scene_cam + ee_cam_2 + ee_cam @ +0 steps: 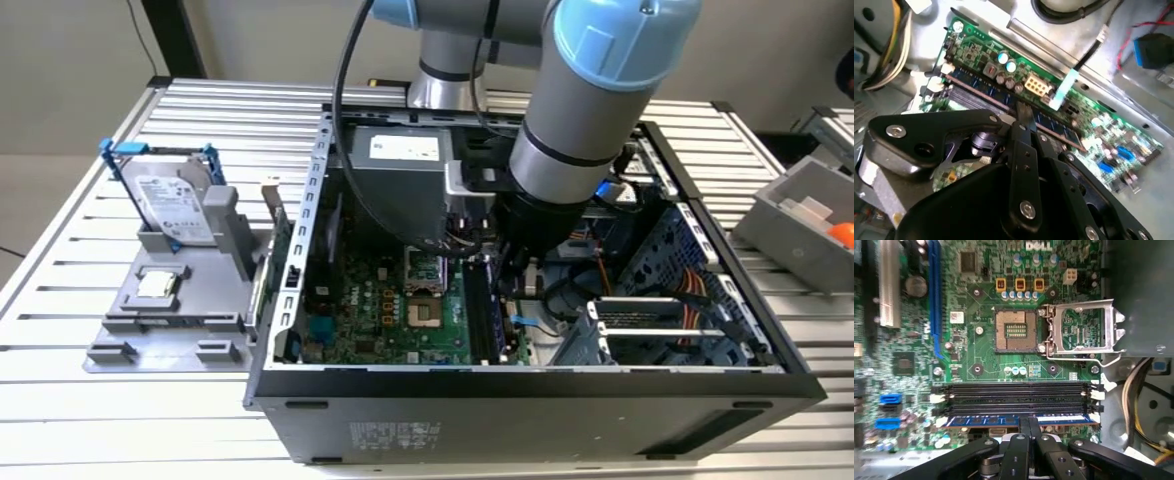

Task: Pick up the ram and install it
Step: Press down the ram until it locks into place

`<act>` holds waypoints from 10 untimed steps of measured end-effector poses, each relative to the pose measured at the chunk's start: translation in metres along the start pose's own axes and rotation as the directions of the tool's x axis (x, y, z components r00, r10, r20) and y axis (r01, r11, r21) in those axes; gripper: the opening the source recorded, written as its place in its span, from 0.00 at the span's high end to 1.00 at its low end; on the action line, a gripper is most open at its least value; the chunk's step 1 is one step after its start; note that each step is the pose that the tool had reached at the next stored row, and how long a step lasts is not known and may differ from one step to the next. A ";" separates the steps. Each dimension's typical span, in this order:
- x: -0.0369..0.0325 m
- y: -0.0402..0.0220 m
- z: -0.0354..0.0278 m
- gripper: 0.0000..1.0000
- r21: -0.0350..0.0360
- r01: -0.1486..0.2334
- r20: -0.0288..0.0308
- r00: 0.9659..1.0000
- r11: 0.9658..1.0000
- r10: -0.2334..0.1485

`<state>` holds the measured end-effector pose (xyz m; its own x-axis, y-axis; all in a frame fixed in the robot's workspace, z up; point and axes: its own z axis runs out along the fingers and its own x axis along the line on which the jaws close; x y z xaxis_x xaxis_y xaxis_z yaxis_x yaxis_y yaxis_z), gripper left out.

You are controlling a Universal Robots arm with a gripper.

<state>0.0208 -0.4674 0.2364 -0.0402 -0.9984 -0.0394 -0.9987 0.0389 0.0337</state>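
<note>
In the exterior view the arm [574, 150] reaches down into the open case [534, 390] and hides the claw and most of the slots. The case stands on a ribbed metal surface [80, 420]; a grey holder [174, 300] with a drive [174, 205] is on the exterior view's left. In the first wrist view the claw [1028, 429] is pressed together, pinching the ram [1019, 420], which sits in the slot nearest the board's edge, beside the empty black slots [1014, 395]. The ram's middle is covered by the fingers [1024, 426].

gripper [1029, 426] closed on ram [1019, 420] seated in motherboard slot beside empty black slots [1014, 395].
</note>
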 end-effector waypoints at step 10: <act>-0.0018 0.0014 -0.0394 1.00 -0.001 0.000 -0.001 1.000 1.000 0.000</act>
<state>0.0207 -0.4672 0.2759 -0.0400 -0.9985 -0.0386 -0.9987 0.0387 0.0343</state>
